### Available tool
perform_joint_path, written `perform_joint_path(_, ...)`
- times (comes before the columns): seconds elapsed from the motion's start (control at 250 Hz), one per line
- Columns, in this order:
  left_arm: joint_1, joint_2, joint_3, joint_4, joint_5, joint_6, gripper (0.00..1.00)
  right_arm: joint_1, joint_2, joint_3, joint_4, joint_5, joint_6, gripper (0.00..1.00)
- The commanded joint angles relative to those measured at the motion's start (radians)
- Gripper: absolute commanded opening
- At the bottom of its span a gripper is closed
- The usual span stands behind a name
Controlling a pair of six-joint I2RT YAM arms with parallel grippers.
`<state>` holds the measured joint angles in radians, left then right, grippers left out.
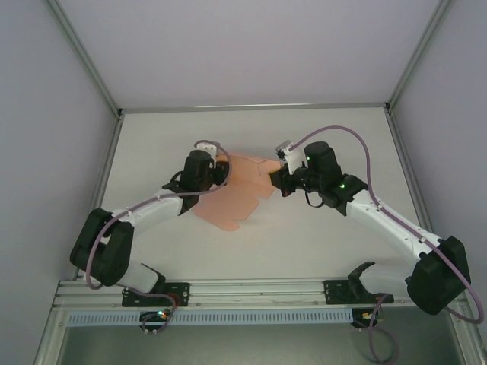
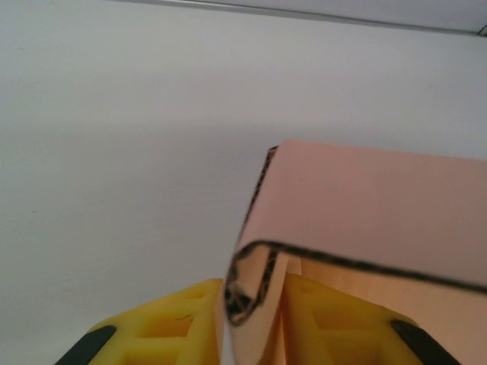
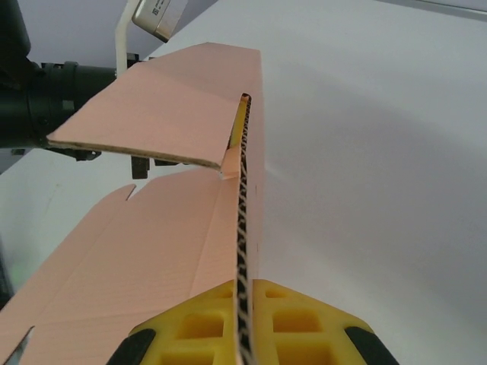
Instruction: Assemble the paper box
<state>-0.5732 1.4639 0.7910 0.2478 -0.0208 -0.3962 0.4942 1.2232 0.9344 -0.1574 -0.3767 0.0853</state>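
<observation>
The paper box [image 1: 232,201] is a salmon-pink die-cut card sheet held up partly folded above the white table between the two arms. My left gripper [image 1: 222,171] is at its far left edge. In the left wrist view a folded-over flap of the paper box [image 2: 365,205] sits as a loose loop between the yellow fingers of the left gripper [image 2: 255,293], with a thin gap beside the left finger [image 2: 183,312]. My right gripper [image 1: 275,181] is at the sheet's right side. In the right wrist view the right gripper [image 3: 245,293] is shut on an upright edge of the paper box [image 3: 152,243].
The white table [image 1: 319,243] is walled by pale panels on three sides, with an aluminium rail [image 1: 251,290] along the near edge. The left arm's black wrist [image 3: 46,99] shows beyond the raised flap in the right wrist view.
</observation>
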Motion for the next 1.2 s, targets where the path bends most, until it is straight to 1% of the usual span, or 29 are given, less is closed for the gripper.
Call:
perform_joint_path(0.0,0.039,-0.018,-0.034,0.031,0.031,0.040,0.30,-0.007,-0.062,0.006,0.051,-0.079,0.021,0.00)
perform_joint_path(0.088,0.049,-0.022,-0.043,0.050,0.083,0.044,0.34,-0.007,-0.065,0.003,0.062,-0.101,0.030,0.00)
perform_joint_path(0.132,0.056,-0.024,-0.054,0.075,0.132,0.045,0.35,-0.008,-0.069,0.001,0.068,-0.107,0.032,0.00)
perform_joint_path(0.172,0.061,-0.024,-0.065,0.103,0.166,0.044,0.38,-0.008,-0.072,0.000,0.068,-0.118,0.034,0.00)
perform_joint_path(0.323,0.087,-0.025,-0.094,0.183,0.284,0.040,0.40,-0.012,-0.074,0.007,0.049,-0.146,0.025,0.00)
perform_joint_path(0.379,0.098,-0.025,-0.104,0.212,0.322,0.026,0.43,-0.013,-0.077,0.006,0.045,-0.164,0.020,0.00)
perform_joint_path(0.471,0.113,-0.031,-0.112,0.237,0.389,0.020,0.44,-0.017,-0.086,-0.001,0.044,-0.189,0.015,0.00)
perform_joint_path(0.587,0.122,-0.041,-0.114,0.236,0.482,0.045,0.44,-0.020,-0.097,-0.009,0.037,-0.196,0.010,0.00)
perform_joint_path(0.675,0.123,-0.046,-0.115,0.240,0.527,0.057,0.46,-0.026,-0.097,-0.006,0.025,-0.213,0.007,0.00)
perform_joint_path(0.767,0.124,-0.057,-0.115,0.239,0.536,0.062,0.47,-0.028,-0.098,-0.006,0.015,-0.226,0.001,0.00)
perform_joint_path(0.895,0.127,-0.088,-0.116,0.226,0.488,0.072,0.51,-0.032,-0.102,-0.010,-0.004,-0.222,-0.005,0.00)
perform_joint_path(0.982,0.131,-0.111,-0.118,0.216,0.457,0.086,0.52,-0.036,-0.105,-0.017,-0.005,-0.228,-0.003,0.00)
perform_joint_path(1.062,0.134,-0.120,-0.112,0.208,0.455,0.102,0.52,-0.039,-0.108,-0.023,0.002,-0.242,0.001,0.00)
perform_joint_path(1.198,0.134,-0.104,-0.098,0.220,0.494,0.112,0.52,-0.039,-0.107,-0.028,0.020,-0.275,0.007,0.00)
